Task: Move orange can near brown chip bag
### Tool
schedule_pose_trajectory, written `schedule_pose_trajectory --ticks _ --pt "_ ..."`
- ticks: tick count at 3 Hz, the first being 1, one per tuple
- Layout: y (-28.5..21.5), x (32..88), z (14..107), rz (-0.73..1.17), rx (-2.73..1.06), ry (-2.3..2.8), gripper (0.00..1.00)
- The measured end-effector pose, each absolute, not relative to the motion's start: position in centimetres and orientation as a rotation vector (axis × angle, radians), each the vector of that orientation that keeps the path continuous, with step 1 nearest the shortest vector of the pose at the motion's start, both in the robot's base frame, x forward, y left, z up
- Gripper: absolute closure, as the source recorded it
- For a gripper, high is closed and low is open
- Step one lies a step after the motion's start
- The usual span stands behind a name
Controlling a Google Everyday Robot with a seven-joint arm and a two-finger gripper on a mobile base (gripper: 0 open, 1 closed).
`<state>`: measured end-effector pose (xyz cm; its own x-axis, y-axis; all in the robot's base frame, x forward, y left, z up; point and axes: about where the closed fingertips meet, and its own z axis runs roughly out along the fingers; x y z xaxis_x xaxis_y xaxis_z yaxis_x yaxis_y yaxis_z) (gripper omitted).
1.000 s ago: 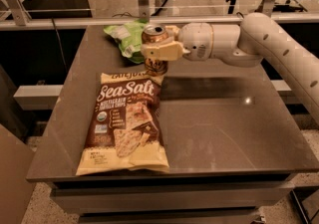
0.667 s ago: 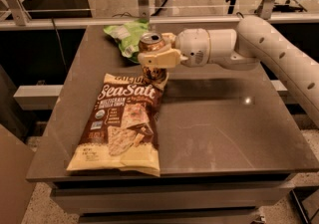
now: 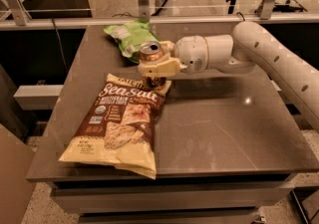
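Note:
The orange can [image 3: 152, 55] stands upright at the top right corner of the brown chip bag [image 3: 118, 120], touching or just above the bag's cream top edge. The bag lies flat on the grey table [image 3: 224, 128], its "Sea Salt" lettering facing up. My gripper [image 3: 155, 65] reaches in from the right and is opening around the can, with one cream finger across its front. The can's lower part is partly hidden by the finger.
A smaller green bag [image 3: 130, 36] lies just behind the can at the back of the table. My white arm [image 3: 279, 63] spans the right back part of the table. A rail and glass barrier run behind the table's far edge.
The can and gripper stay near the bag's top right corner; they have moved down slightly, and the can sits a little closer to the bag's top edge.

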<state>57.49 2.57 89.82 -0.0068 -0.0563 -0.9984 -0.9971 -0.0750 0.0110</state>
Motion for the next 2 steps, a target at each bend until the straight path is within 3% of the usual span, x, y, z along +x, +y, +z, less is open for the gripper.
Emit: schedule_pose_trajectory --ticks 1,2 --pt "2.06 57.75 89.24 1.201 -1.346 1.2 0.13" --pt "1.6 57.92 89.18 1.169 -1.369 1.179 0.0"
